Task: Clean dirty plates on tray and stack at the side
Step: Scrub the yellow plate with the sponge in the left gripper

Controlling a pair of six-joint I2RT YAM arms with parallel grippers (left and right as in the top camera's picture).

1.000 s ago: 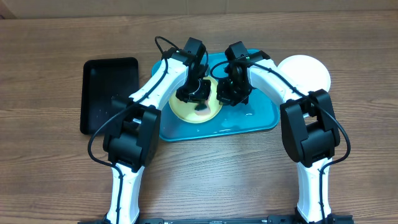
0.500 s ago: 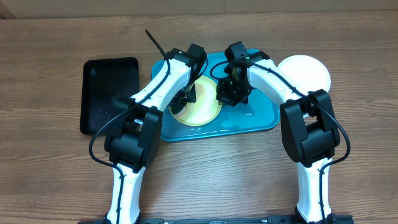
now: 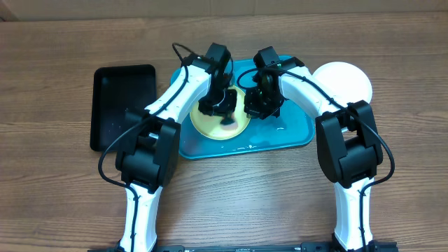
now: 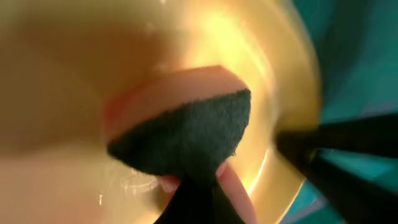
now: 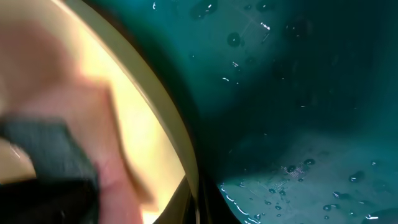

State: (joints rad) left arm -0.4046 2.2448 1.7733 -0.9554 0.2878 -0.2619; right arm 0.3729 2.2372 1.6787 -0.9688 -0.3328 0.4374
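Clamps a sponge (image 4: pixel 186 134) in the left gripper (image 3: pixel 225 114), pressed onto the yellow-green plate (image 3: pixel 208 127) on the tray's (image 3: pixel 294 133) left half. Keeps the right gripper (image 3: pixel 255 108) closed, at that plate's right rim.

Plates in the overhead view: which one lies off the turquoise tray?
The white plate, on the table beside the tray; the yellow-green plate lies inside it.

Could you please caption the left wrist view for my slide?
The sponge pressed on the yellow-green plate, turquoise tray beyond.
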